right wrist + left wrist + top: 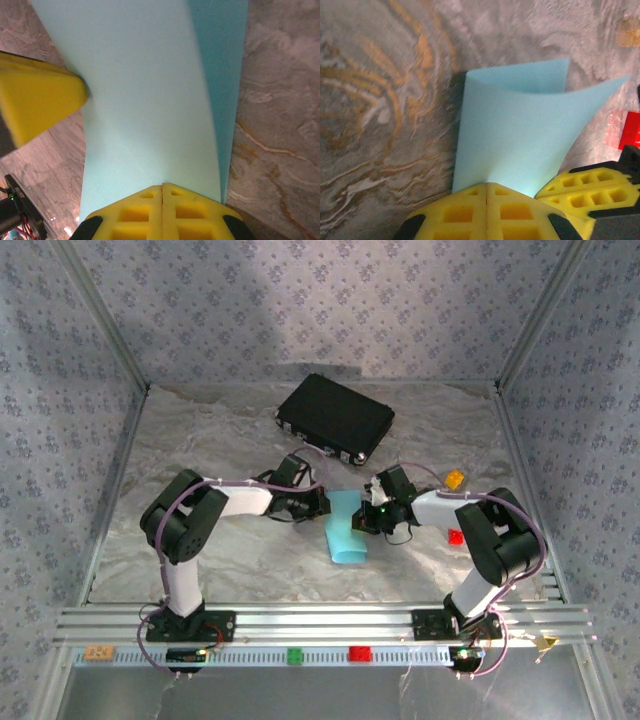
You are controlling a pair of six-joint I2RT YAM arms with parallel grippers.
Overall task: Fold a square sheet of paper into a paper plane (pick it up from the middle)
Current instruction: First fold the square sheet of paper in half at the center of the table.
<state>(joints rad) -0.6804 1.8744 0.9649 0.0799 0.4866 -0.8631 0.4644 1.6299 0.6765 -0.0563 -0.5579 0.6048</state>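
Left gripper (487,186): yellow padded jaws pressed fully together, pinching the left edge of the light blue square sheet of thin paper (520,125). The sheet is curled double and hangs between both grippers, its long axis running far-to-near. Right gripper (162,187): clamped tight on the opposite edge. Bare marbled grey table (220,560) lies left of the left gripper, a black rectangular hard case (335,418) beyond both, and a small red block (456,536) right of the right gripper.

soft, even light from above; top view slightly grainy, wrist views blur the marbled tabletop (370,150) at close range.
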